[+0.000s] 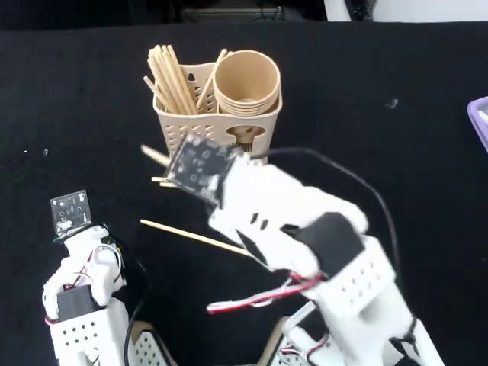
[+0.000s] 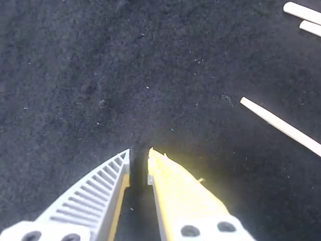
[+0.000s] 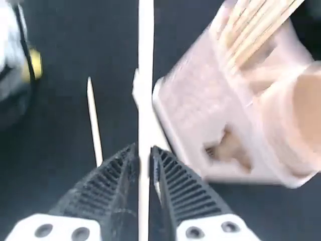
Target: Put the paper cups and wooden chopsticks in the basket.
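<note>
Hidden from above by its own arm, the right hand (image 3: pixel 144 150) clamps a pale wooden chopstick (image 3: pixel 146 60) just beside the beige basket (image 1: pixel 187 126) of stacked paper cups (image 1: pixel 245 76); the left hand (image 2: pixel 139 153), empty, is nearly closed over the table (image 2: pixel 100 75).

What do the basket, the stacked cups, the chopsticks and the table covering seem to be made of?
Basket: probably moulded plastic, beige, matte; its walls have cut slots.
Cups: likely paper, tan, matte; thin rolled rims, nested closely.
Chopsticks: bare wood or bamboo, pale and dull, no coating visible.
Table covering: black cloth, felt-like; fuzzy nap holding lint specks.
</note>
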Controlling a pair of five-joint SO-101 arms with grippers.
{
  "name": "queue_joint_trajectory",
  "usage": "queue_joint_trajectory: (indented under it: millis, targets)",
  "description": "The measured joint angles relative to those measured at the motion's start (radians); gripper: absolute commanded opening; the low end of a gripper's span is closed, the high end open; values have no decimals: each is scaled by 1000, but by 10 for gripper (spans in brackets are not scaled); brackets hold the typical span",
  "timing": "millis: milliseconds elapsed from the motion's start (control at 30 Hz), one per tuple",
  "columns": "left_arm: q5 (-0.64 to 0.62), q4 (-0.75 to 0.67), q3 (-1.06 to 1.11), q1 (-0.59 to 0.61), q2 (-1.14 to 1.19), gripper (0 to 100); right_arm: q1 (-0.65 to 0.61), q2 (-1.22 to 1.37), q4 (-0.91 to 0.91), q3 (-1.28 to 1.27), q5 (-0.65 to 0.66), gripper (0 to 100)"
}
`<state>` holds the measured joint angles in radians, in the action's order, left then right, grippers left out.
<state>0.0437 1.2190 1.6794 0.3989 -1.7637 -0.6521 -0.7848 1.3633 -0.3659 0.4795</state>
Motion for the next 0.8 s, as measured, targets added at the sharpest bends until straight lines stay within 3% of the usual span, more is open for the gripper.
queue_joint_trajectory:
  millis: [167,433,800]
  targets:
    - [0,0,0,0,0,69,-11,110,-48,209,-80,11]
    - [0,0,0,6,-8,73,-11,293,-295,371,-229,11]
    - [20,-135,0,74,-11,73,-11,400,-724,384,-301,11]
